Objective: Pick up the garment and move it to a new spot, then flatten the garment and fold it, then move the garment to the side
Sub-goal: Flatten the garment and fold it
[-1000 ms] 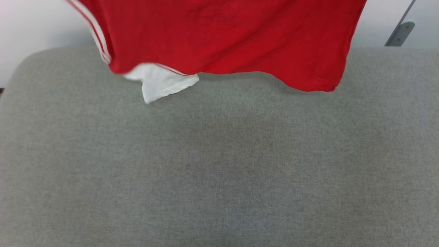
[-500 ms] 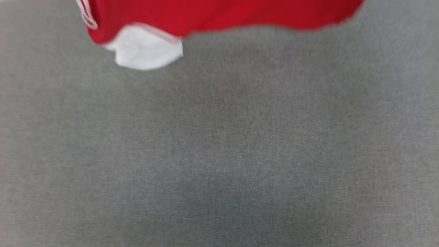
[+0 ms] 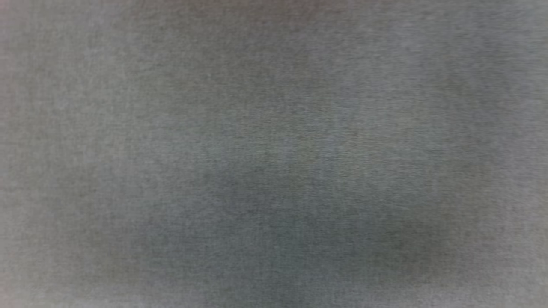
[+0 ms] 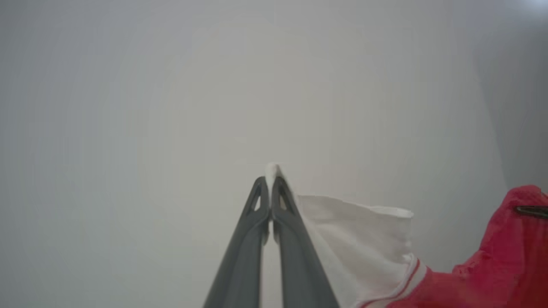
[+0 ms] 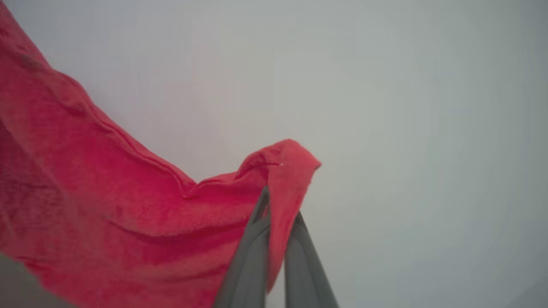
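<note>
The garment (image 4: 364,244) spans between left fingers (image 4: 246,248) and right fingers (image 5: 250,261), pinched in both.

Soft matt cloth garment (image 5: 107,205) (faintly fuzzy), grey woven upholstery (image 3: 274,154), smooth matt plastic fingers (image 4: 292,239).

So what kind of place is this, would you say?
Hard to pin down: likely an indoor clothes-folding station. A grey woven surface lies below, a plain pale wall stands beyond, and the left claw and right claw hold up a red garment.

My head camera has swung down over the grey cushion (image 3: 274,154), carrying the garment (image 5: 107,192) and its hanging hem off the view's top.
</note>
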`<state>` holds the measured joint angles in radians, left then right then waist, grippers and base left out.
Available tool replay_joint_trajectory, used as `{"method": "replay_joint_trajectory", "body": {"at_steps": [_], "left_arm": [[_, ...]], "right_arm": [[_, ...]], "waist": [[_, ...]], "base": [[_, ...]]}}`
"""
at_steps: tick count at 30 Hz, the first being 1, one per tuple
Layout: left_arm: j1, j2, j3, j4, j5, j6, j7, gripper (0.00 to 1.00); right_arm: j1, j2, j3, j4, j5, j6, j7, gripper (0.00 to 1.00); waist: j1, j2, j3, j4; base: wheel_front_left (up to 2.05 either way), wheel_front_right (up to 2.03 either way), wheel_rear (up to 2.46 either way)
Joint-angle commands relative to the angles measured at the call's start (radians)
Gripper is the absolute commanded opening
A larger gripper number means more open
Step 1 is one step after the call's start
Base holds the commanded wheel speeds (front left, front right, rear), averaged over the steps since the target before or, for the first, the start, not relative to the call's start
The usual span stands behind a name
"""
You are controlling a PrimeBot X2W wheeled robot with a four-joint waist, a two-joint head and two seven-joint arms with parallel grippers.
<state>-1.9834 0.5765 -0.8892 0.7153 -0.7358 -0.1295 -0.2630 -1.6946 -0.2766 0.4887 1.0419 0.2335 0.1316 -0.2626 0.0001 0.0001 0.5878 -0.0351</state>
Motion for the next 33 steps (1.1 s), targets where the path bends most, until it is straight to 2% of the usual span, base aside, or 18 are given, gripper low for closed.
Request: {"method": "replay_joint_trajectory", "body": {"at_steps": [1, 4, 7, 12, 16, 21, 24, 29, 33], "left_arm": [[0.004, 0.013, 0.007, -0.019, -0.002, 0.001, -0.001, 0.00], [0.115, 0.032, -0.050, -0.062, -0.045, 0.001, -0.001, 0.00], [0.190, 0.069, -0.153, -0.101, -0.114, 0.001, 0.008, 0.00], [0.316, 0.153, -0.323, -0.186, -0.256, 0.001, 0.112, 0.00], [0.437, 0.222, -0.369, -0.267, -0.356, 0.001, 0.219, 0.00], [0.643, 0.301, -0.386, -0.392, -0.438, 0.004, 0.331, 0.00], [0.775, 0.357, -0.389, -0.505, -0.477, 0.047, 0.392, 0.00], [0.984, 0.451, -0.391, -0.706, -0.525, 0.173, 0.418, 0.00], [1.132, 0.518, -0.391, -0.842, -0.563, 0.262, 0.409, 0.00]], "right_arm": [[0.000, 0.002, -0.010, -0.008, -0.013, -0.002, -0.002, 0.00], [0.082, 0.012, -0.004, 0.010, -0.038, -0.002, -0.002, 0.00], [0.144, 0.026, 0.028, 0.038, -0.020, -0.002, 0.010, 0.00], [0.280, 0.039, 0.115, 0.032, 0.085, -0.002, 0.094, 0.00], [0.391, 0.004, 0.190, -0.049, 0.207, -0.002, 0.185, 0.00], [0.561, -0.095, 0.291, -0.230, 0.377, -0.002, 0.326, 0.00], [0.668, -0.173, 0.327, -0.357, 0.468, -0.002, 0.410, 0.00], [0.860, -0.300, 0.331, -0.563, 0.586, -0.002, 0.534, 0.00], [1.011, -0.375, 0.288, -0.693, 0.645, -0.002, 0.612, 0.00]], "waist": [[-0.0001, -0.0001, -0.001, 0.028], [-0.0001, -0.0001, -0.032, 0.043], [-0.0001, -0.0001, -0.070, 0.055], [-0.0001, -0.0001, -0.134, 0.064], [-0.0001, -0.0001, -0.187, 0.069], [-0.0001, -0.0001, -0.251, 0.073], [-0.0001, -0.0001, -0.285, 0.075], [-0.0001, -0.0001, -0.331, 0.073], [-0.0001, -0.0001, -0.353, 0.072]], "base": [[0.00, 0.00, 0.00], [0.00, 0.00, 0.00], [0.00, 0.00, 0.00], [0.00, 0.00, 0.00], [0.00, 0.00, 0.00], [0.00, 0.00, 0.00], [0.00, 0.00, 0.00], [0.00, 0.00, 0.00], [0.00, 0.00, 0.00]]}}
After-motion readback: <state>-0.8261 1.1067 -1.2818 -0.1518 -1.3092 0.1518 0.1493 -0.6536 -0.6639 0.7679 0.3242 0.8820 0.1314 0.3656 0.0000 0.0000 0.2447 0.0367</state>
